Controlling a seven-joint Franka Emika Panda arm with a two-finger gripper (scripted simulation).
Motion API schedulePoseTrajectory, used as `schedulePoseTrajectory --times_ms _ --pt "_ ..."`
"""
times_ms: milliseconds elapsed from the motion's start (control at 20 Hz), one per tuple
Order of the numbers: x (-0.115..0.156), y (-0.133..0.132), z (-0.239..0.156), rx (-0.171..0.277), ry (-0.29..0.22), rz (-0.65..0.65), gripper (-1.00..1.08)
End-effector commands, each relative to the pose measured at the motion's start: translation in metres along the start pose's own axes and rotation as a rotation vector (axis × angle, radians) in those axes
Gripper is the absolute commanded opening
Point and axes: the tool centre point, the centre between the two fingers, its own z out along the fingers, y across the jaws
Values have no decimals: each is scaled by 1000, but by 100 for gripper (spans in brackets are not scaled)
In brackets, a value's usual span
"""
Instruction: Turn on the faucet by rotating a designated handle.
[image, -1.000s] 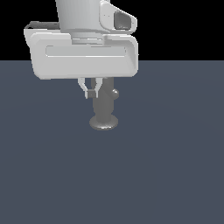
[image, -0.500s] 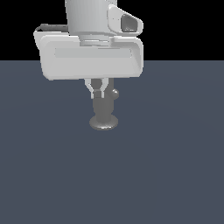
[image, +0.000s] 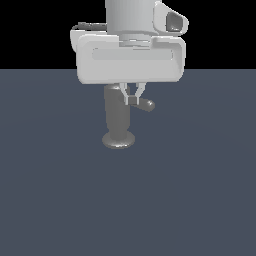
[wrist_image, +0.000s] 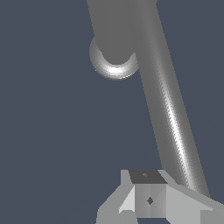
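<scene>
So the gripper (image: 132, 99) is nearest, hanging w/ fingertips pinched nearly together, nothing between them afaict. Right behind sits the handle (image: 146, 104), poking toward the exterior view's right. Behind that is the faucet (image: 117, 120), upright on the grey floor (image: 190, 190).

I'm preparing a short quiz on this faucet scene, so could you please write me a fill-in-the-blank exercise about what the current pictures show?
1. The faucet stands upright on a flared round ____.
2. In the exterior view, the handle sticks out toward that view's ____.
3. The gripper is positioned in ____ of the faucet.
4. The floor around the faucet is dark blue-____.

Missing words: foot; right; front; grey.
</scene>
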Motion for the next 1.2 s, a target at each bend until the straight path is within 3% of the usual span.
schedulePoseTrajectory --times_ms 0,950,1000,1050,1150 --pt "0 17 10 2 -16 8 -100" --pt "16 106 10 2 -16 8 -100" --pt "16 106 10 2 -16 8 -100" --pt "30 85 -2 -6 13 -33 -100" --pt "35 90 -2 -5 12 -32 -100"
